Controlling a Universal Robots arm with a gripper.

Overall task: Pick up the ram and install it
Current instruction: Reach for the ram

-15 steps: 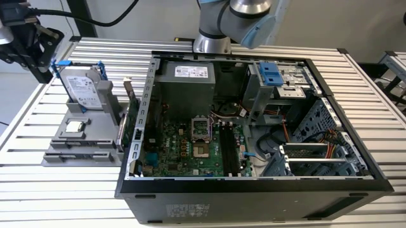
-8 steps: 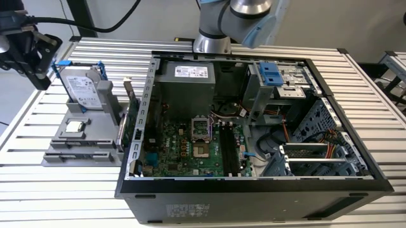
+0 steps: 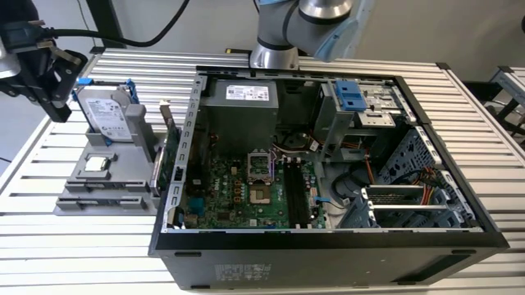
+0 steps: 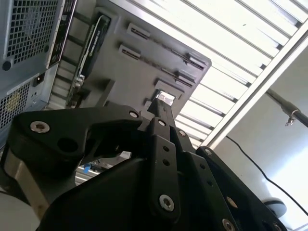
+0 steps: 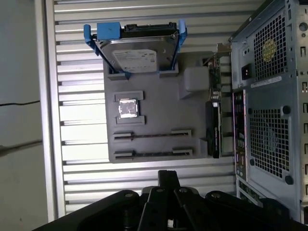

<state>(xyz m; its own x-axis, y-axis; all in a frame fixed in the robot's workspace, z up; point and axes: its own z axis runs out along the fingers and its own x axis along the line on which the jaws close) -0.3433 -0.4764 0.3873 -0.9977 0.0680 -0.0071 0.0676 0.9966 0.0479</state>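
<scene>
In the exterior view the tool (image 3: 59, 114) hangs at ten o'clock of the case (image 3: 328, 258); whether it is clenched cannot be told. In the first wrist view the ram (image 5: 151, 135) seems to be a thin strip slotted in the holder (image 5: 159, 110).

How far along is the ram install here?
Nothing looks done: the motherboard's memory slots look empty. In hand: the end effector hovers near the gray tray, where the ram seems to sit edge-up in a holder. Left: pickup and installing.
</scene>
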